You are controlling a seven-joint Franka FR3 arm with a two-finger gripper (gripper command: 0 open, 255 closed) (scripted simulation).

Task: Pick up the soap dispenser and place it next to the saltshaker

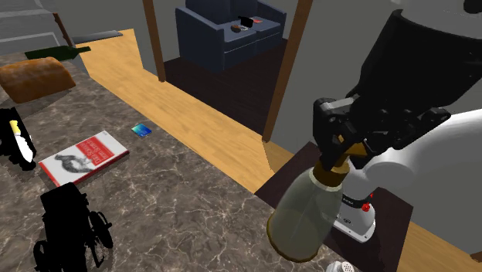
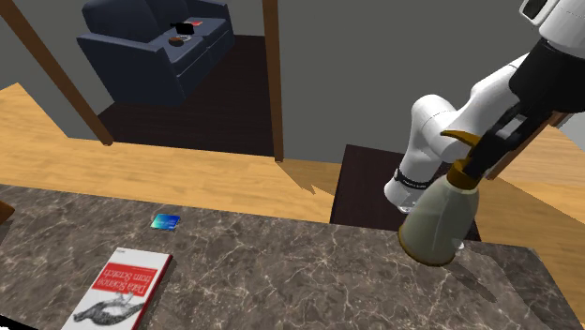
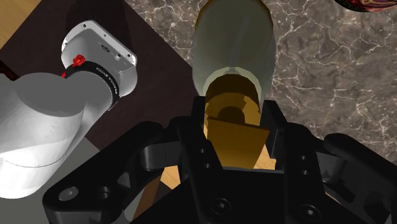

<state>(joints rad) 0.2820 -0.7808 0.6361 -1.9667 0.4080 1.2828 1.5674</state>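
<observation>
The soap dispenser (image 1: 303, 219) is a translucent grey-green bottle with a gold pump top. It hangs tilted over the marble counter's (image 1: 193, 216) corner beside the stand. My gripper (image 1: 344, 152) is shut on its gold pump neck from above. The bottle (image 2: 434, 221) and the gripper (image 2: 476, 156) also appear in the second exterior view. In the wrist view the fingers (image 3: 289, 143) clasp the gold pump, with the bottle (image 3: 234, 44) reaching away below the gripper (image 3: 234, 130). A small white thing with a holed top, likely the saltshaker (image 1: 17, 139), stands close to the bottle at the shoulder view's bottom edge.
A red and white book (image 1: 83, 157) and a small blue card (image 1: 140, 130) lie on the counter. A black wheeled object (image 1: 71, 228) stands at the near left. A bread loaf (image 1: 35, 77) and a green bottle (image 1: 58, 52) sit further back. The arm's base (image 1: 357, 218) stands close to the bottle.
</observation>
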